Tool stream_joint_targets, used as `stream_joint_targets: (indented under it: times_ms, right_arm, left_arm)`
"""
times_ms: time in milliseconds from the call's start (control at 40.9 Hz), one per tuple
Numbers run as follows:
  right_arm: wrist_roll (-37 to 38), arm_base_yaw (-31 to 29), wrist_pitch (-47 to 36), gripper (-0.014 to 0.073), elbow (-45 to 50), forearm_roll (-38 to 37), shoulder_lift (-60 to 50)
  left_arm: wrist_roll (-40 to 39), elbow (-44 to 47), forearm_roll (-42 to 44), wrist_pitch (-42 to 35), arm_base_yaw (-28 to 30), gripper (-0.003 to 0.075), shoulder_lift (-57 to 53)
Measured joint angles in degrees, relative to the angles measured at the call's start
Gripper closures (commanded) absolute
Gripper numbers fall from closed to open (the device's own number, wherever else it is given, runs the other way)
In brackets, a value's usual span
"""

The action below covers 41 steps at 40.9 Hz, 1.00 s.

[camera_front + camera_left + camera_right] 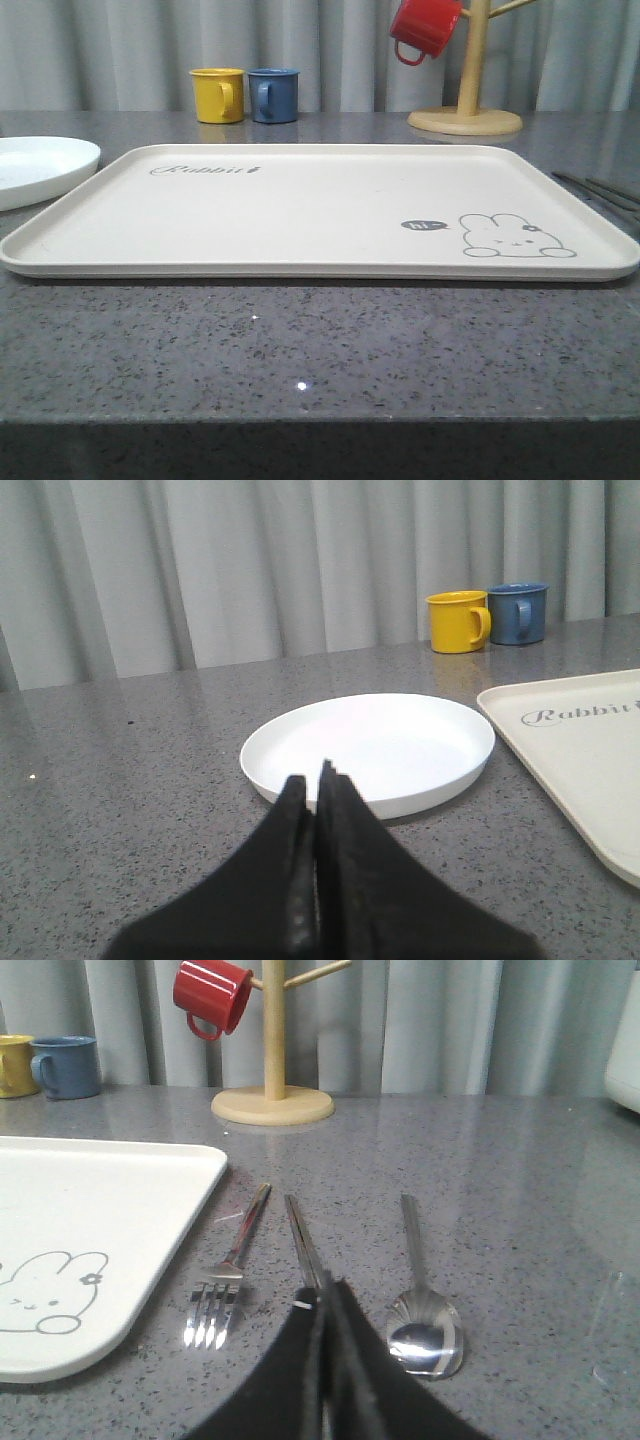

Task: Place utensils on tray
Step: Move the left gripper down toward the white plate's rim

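Note:
The cream tray (300, 215) with its rabbit drawing lies bare in the middle of the grey table. To its left sits the round white plate (370, 745), and my left gripper (313, 780) hovers shut just before the plate's near rim. Right of the tray, a fork (222, 1285), another utensil and a spoon (425, 1330) lie side by side, handles pointing away. My right gripper (325, 1290) is shut above the near end of the middle utensil, which it hides. Both grippers hold nothing.
A yellow mug (217, 95) and a blue mug (273, 95) stand behind the tray. At the back right a wooden mug tree (466, 118) carries a red mug (423, 27). A curtain closes off the back.

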Motion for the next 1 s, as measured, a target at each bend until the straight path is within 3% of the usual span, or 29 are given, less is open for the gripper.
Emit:
stream_joint_targets:
  times_ms: [1003]
  right_arm:
    - [0.0,0.0,-2.04,0.0662,0.05,0.0,0.0]
  left_arm:
    - [0.0,0.0,0.0,-0.8,0.0,0.0738,0.0]
